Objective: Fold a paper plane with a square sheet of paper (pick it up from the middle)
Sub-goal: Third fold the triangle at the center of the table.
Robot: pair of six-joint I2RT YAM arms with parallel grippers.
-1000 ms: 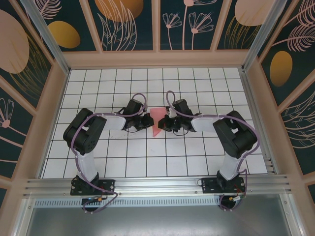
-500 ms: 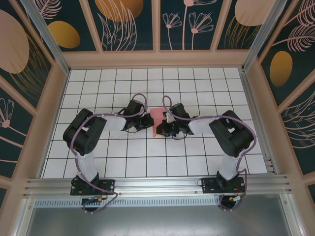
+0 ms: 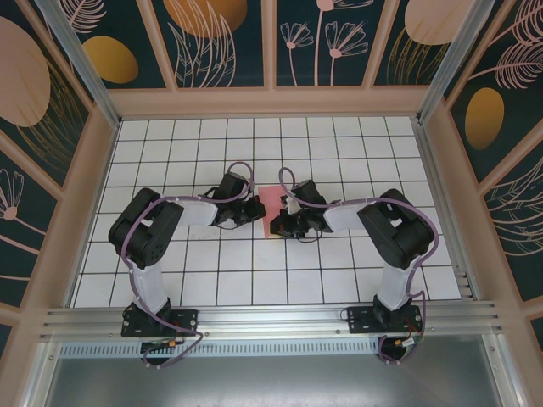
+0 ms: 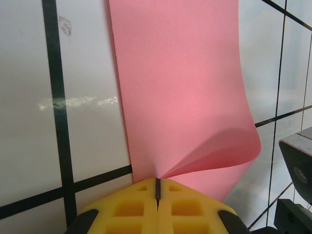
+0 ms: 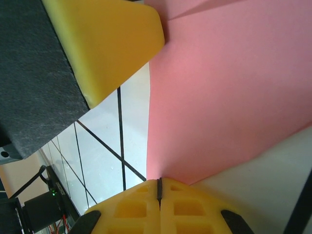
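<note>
From above, my left hand and right hand meet at mid-counter, the square sheet of paper between them. At my left wrist the hand is pressed shut on the pink sheet's near edge, where a curled layer bows over the flat one. At my right wrist the hand is likewise clamped on an edge; I judge a first fold is only under way, with no nose or wings made yet.
</note>
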